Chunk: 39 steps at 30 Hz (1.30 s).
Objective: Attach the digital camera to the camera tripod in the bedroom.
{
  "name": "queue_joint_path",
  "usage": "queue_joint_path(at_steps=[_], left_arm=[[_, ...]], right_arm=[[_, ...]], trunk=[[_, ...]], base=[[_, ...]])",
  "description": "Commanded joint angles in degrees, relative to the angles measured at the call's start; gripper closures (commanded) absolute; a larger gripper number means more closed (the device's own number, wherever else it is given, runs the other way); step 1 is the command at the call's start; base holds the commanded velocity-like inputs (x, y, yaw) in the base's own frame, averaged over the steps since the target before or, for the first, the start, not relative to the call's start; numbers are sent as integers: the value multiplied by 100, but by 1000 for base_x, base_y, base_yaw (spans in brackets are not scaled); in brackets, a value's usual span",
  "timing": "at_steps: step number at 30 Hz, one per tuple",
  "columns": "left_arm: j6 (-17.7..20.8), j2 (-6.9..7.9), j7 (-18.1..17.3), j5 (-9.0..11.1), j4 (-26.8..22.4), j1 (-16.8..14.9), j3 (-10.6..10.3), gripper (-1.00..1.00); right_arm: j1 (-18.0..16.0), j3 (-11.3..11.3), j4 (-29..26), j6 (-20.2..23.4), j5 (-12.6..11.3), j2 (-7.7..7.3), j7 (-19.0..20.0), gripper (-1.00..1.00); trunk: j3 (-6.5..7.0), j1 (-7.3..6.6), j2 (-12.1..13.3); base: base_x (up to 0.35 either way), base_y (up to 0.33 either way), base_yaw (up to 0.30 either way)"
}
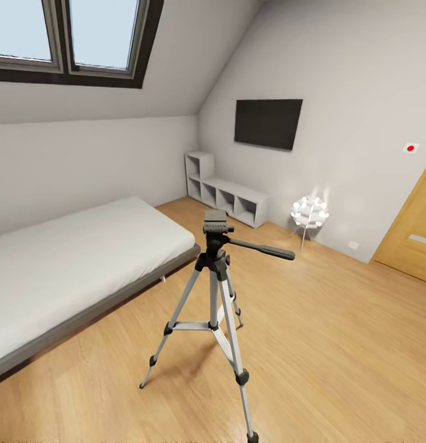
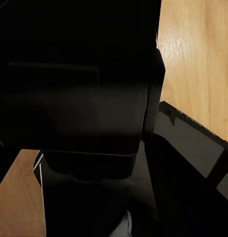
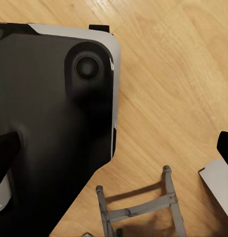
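While our grippers' states can't be told, the silver-legged, black-headed tripod stands upright, its pan handle pointing right.

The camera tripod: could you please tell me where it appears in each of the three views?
Head view: the camera tripod stands at the picture's middle, beside the bed.
Left wrist view: I cannot make it out among the dark shapes.
Right wrist view: its silver legs show at the lower edge.
Shared landmark: the light wood floor.
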Motion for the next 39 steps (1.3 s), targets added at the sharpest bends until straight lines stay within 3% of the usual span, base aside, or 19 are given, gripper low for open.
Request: queue_joint_path(at_steps=[1,39], left_arm=[[-15,2,-6,28,4,-5,-40,100],[-15,2,-6,28,4,-5,-39,100]], right_arm=[[-7,-50,12,-24,53,-1,12,-100],[-7,-52,12,-24,45,-3,12,-100]], trunk=[[-20,3,-11],[-339,3,-11]], base=[[0,0,0],[0,0,0]])
